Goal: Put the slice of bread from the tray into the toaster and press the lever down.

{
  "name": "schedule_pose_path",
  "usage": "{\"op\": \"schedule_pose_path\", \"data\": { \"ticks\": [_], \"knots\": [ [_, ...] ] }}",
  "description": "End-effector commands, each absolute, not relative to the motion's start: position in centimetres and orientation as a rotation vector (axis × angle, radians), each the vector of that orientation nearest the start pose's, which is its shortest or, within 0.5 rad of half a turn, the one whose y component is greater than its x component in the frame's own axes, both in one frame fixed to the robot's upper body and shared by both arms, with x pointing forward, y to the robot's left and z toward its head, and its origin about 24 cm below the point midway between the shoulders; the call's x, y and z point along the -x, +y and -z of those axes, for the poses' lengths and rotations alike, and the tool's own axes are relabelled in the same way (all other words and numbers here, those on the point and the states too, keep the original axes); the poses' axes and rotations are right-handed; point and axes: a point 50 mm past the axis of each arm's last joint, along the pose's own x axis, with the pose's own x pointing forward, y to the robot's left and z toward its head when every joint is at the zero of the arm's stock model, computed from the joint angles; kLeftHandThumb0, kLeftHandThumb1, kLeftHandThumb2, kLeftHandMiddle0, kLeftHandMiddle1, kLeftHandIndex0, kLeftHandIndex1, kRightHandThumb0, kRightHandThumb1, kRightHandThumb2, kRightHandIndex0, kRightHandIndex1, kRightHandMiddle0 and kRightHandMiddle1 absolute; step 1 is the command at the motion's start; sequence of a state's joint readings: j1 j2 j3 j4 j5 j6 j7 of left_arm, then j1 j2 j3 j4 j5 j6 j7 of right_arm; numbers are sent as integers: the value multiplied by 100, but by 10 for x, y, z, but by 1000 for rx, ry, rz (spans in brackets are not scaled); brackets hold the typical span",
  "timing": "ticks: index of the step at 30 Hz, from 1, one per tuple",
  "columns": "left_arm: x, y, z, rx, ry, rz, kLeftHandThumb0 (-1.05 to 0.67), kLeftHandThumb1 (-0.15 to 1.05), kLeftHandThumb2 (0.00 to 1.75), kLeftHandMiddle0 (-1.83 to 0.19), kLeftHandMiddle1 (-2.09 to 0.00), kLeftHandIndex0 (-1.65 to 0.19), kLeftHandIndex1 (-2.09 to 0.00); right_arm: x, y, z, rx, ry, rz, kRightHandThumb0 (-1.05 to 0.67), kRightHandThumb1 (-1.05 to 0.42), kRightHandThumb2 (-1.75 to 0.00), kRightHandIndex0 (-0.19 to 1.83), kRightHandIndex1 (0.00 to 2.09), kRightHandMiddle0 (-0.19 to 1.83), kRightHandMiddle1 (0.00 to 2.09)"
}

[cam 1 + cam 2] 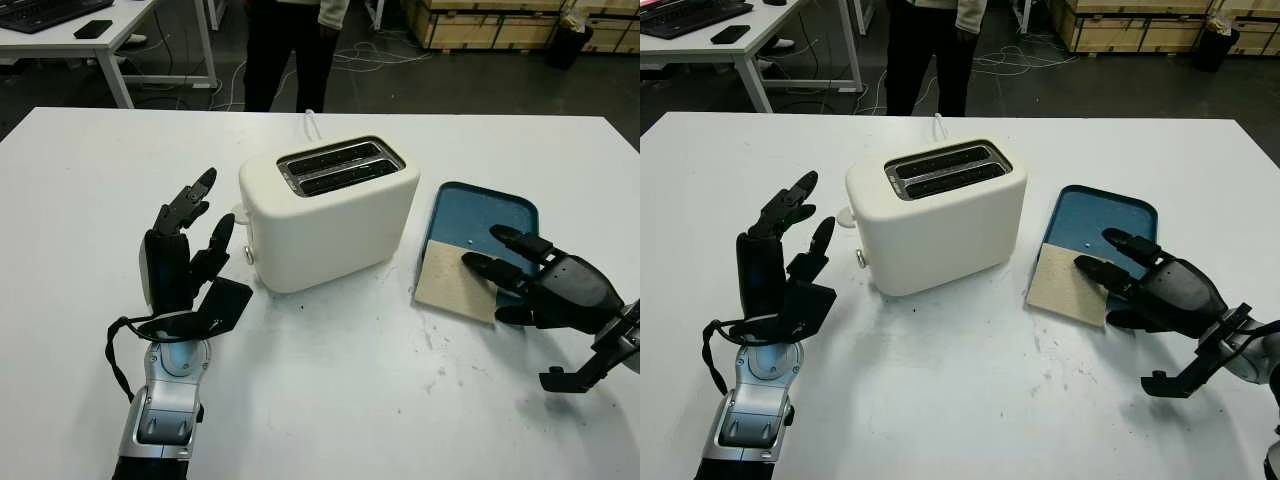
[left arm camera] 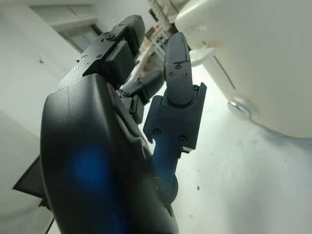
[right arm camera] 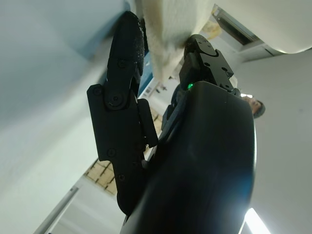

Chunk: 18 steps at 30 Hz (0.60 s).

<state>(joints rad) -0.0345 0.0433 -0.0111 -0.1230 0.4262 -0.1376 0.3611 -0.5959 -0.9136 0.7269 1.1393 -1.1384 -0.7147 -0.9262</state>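
Left eye view: a broad white table [image 1: 330, 400] is spanning the scene, its surface scuffed with dark specks toward the near edge. Sitting near its middle is a cream-white two-slot plastic toaster [image 1: 328, 213], both dark slots facing up, a white cord trailing off behind it, and a small lever and a round metal knob showing on its left end face. A person in dark trousers [image 1: 288, 50] is standing beyond the far edge of the table, with a white desk [image 1: 100, 40] off to the far left and wooden crates [image 1: 500, 20] on the floor at the far right. Just right of the toaster a blue rectangular metal tray [image 1: 480, 215] is lying on the table, apart from the toaster. A pale square slice of bread [image 1: 457, 282] is lying flat in the tray's near end, its near edge hanging slightly over the tray's rim. The black right hand [image 1: 545, 282] is reaching in over the tray with fingers extended and holding nothing, fingertips hovering at the slice's right edge; contact cannot be told. The black left hand [image 1: 185, 250] is standing upright just left of the toaster, open, holding nothing, fingers pointing up near the lever end.
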Motion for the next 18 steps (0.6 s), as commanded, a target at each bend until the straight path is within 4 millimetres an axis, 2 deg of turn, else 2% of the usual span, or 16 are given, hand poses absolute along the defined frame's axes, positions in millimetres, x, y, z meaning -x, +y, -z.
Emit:
{"op": "schedule_pose_path", "data": {
  "ticks": [1, 6, 12, 18],
  "knots": [
    [-252, 160, -100, -407, -391, -333, -38, 92, 36, -33, -94, -64, -1, -278, -309, -44, 1802, -446, -479, -68, -92, -45, 1, 1, 18, 1],
    [-252, 160, -100, -409, -387, -332, -38, 92, 36, -33, -94, -64, -1, -281, -304, -41, 1805, -442, -492, -63, -92, -48, 4, 2, 17, 0],
    [-252, 160, -100, -405, -384, -330, -38, 92, 35, -33, -94, -64, -1, -282, -301, -39, 1814, -443, -514, -69, -92, -46, 1, 1, 13, 0],
    [-252, 160, -100, -412, -381, -332, -39, 92, 36, -33, -94, -64, -1, -282, -299, -38, 1813, -465, -516, -67, -92, -47, 6, 3, 16, 2]
  ]
}}
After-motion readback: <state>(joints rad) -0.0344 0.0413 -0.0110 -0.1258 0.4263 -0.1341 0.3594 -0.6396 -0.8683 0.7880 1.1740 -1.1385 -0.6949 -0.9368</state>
